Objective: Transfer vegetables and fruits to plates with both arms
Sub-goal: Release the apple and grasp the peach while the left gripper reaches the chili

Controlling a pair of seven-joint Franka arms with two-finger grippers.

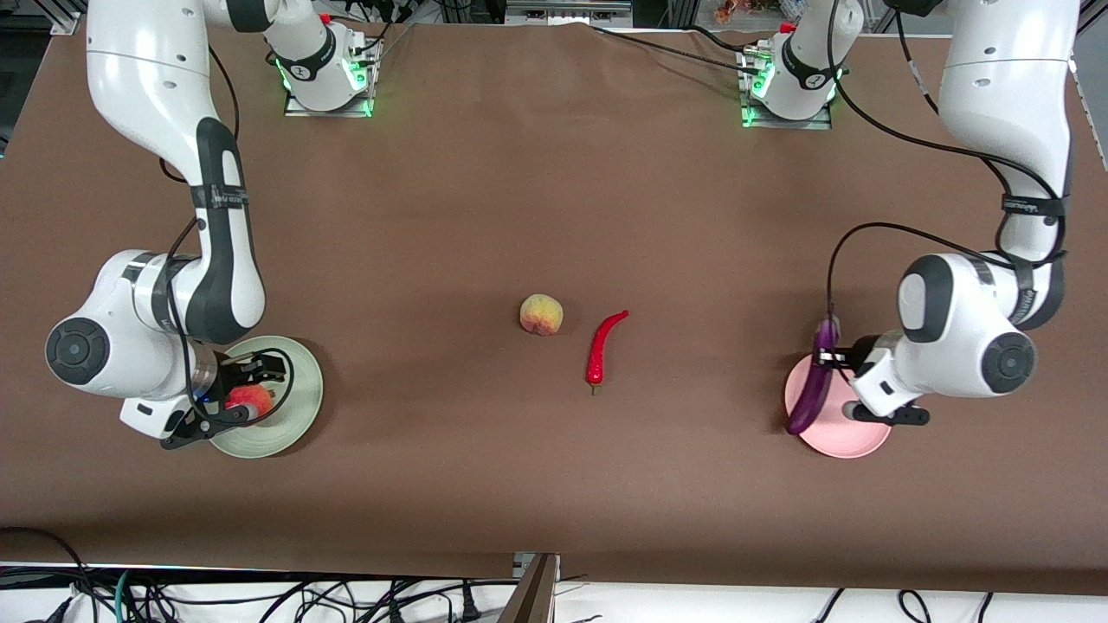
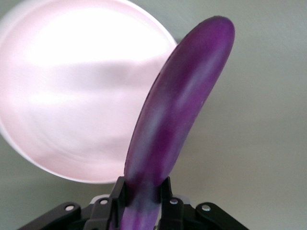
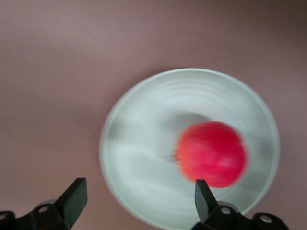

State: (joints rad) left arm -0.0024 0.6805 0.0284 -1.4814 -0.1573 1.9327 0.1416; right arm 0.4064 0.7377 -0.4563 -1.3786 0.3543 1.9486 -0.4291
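My left gripper point(image 1: 829, 356) is shut on the purple eggplant point(image 1: 812, 381) and holds it over the edge of the pink plate point(image 1: 844, 437); in the left wrist view the eggplant point(image 2: 177, 115) sticks out from between the jaws beside the pink plate point(image 2: 72, 96). My right gripper point(image 1: 238, 394) is open over the mint green plate point(image 1: 290, 415), where the round red fruit point(image 1: 249, 400) lies. In the right wrist view the red fruit point(image 3: 212, 153) rests on the green plate point(image 3: 139, 143), free of the fingers. The peach point(image 1: 542, 314) and the red chili point(image 1: 603, 348) lie mid-table.
The brown cloth point(image 1: 519, 173) covers the table. Both arm bases point(image 1: 325, 73) stand along the edge farthest from the front camera. Cables hang below the edge nearest to that camera.
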